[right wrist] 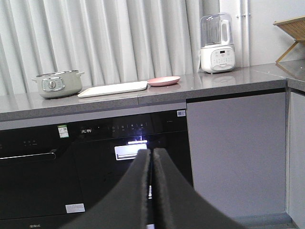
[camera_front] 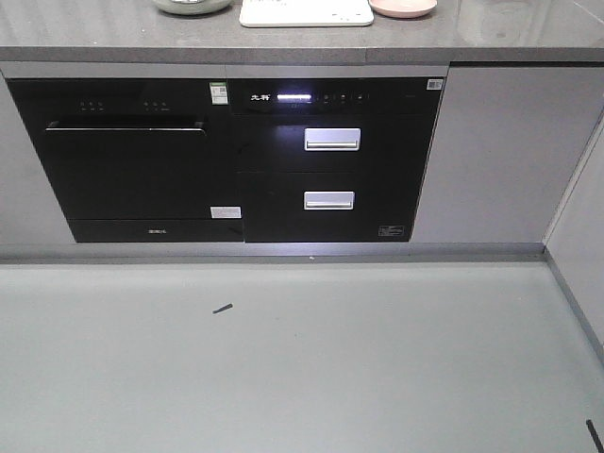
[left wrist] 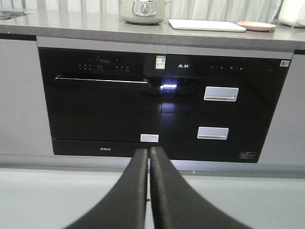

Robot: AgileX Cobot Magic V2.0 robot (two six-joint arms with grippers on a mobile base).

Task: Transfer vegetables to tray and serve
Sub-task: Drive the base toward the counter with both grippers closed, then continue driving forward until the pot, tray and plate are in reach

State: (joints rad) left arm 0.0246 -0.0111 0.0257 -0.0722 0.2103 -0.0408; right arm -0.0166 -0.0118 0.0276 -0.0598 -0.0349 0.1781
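A kitchen counter run is shown in three views. In the front view, a grey countertop (camera_front: 113, 42) is seen along the top edge, w/ the cream-white tray (camera_front: 306, 13) lying flat at top ctr, partly cut off by the frame. A pink plate (camera_front: 404, 8) is set just beside it on the right, & the base of a pale green pot (camera_front: 192, 5) is seen to its left. Below the counter, a black built-in appliance (camera_front: 132, 160) w/ a long bar handle is fitted at left, & a black drawer unit (camera_front: 335, 160) w/ two silver handles & a lit display at ctr. Grey floor (camera_front: 283, 359) fills the lower half. In the left wrist view, the left gripper (left wrist: 149, 151) is seen at bottom ctr, its two black fingers pressed together w/ nothing held; the tray is seen at upper right of that view. In the right wrist view, the right gripper (right wrist: 151, 152) is seen at bottom ctr, fingers likewise pressed together & clamped on nothing; the tray is seen at mid-left between pot & plate, w/ a white blender (right wrist: 217, 43) at upper right before white curtains (right wrist: 95, 38). Both grippers are well apart from the tray.
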